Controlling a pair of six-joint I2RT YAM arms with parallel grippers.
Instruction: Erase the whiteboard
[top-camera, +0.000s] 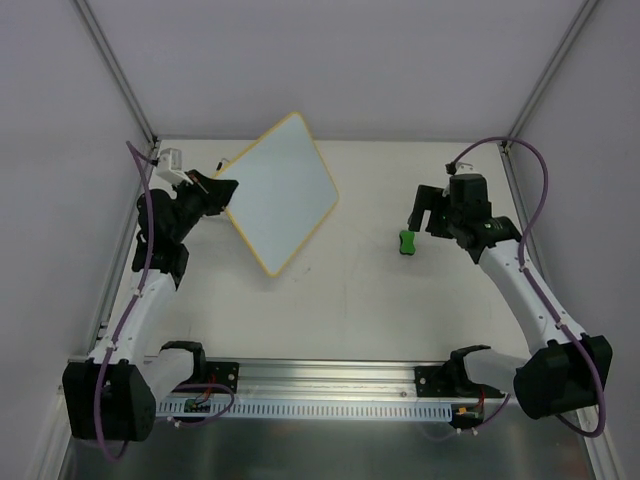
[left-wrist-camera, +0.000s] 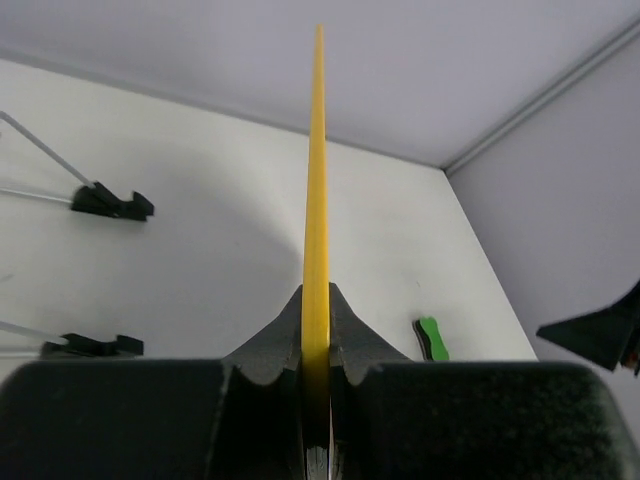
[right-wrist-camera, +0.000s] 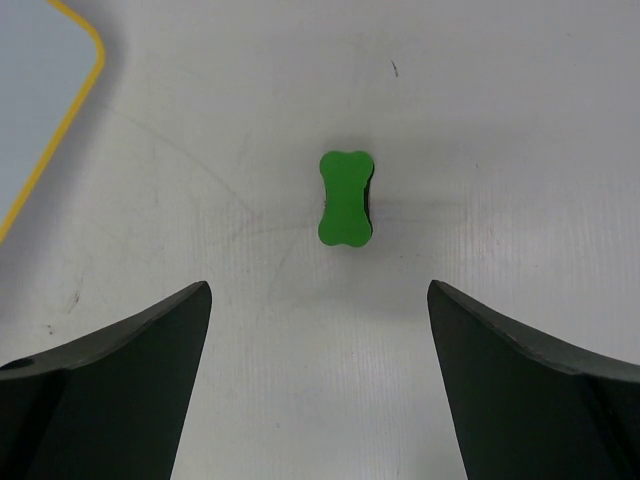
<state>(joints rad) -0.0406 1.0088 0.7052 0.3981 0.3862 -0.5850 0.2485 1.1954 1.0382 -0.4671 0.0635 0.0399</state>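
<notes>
Two hands, one board: my left hand (top-camera: 222, 190) pinches the whiteboard (top-camera: 282, 190) by one edge, holding it tilted over the left side of the bench (top-camera: 350, 310). My right hand (right-wrist-camera: 318, 292) hangs spread wide above the green eraser (right-wrist-camera: 345, 198), which lies apart on the bench to the board's right.
</notes>
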